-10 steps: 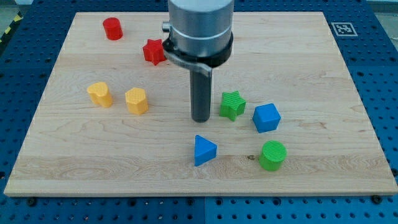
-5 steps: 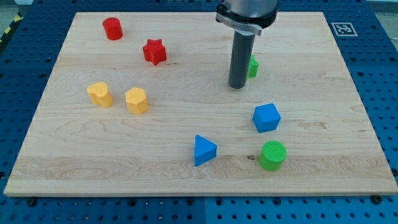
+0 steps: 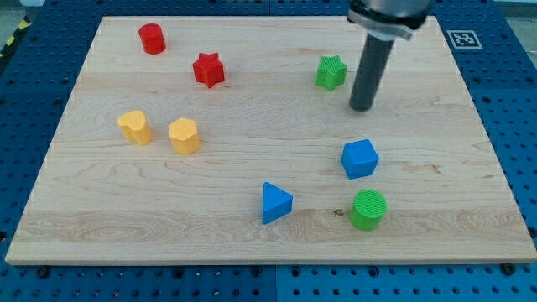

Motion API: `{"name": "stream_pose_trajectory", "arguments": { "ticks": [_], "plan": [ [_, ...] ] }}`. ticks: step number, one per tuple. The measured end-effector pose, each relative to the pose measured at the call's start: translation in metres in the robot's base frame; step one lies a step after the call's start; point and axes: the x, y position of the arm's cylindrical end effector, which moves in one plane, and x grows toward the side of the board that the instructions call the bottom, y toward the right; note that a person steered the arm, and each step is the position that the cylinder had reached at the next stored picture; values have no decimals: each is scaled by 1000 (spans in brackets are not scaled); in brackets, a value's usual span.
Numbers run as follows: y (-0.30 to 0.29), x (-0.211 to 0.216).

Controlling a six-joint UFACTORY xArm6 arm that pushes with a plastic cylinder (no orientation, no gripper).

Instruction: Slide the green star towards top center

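The green star [image 3: 331, 72] lies on the wooden board [image 3: 252, 168] in its upper part, right of centre. My tip [image 3: 362, 108] rests on the board just to the lower right of the star, a short gap apart, not touching it. The rod rises from the tip to the arm's housing at the view's top edge.
A red star [image 3: 208, 70] and a red cylinder [image 3: 152, 39] lie upper left. A yellow heart [image 3: 134, 127] and a yellow hexagonal block [image 3: 184, 135] lie at the left. A blue cube [image 3: 360, 158], a green cylinder [image 3: 367, 210] and a blue triangle [image 3: 275, 202] lie lower right.
The green star moved from the board's middle up towards the view's top, pushed by the rod. My tip then slid right and now stands apart from the star on its lower right.
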Motion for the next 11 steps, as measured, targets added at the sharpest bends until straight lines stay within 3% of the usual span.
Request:
{"name": "stream_pose_trajectory", "arguments": {
  "ticks": [1,2,5,8,11],
  "plan": [
    [-20,-64],
    [-45,-94],
    [-29,-21],
    [-74,-99],
    [-77,-96]
  ]
}}
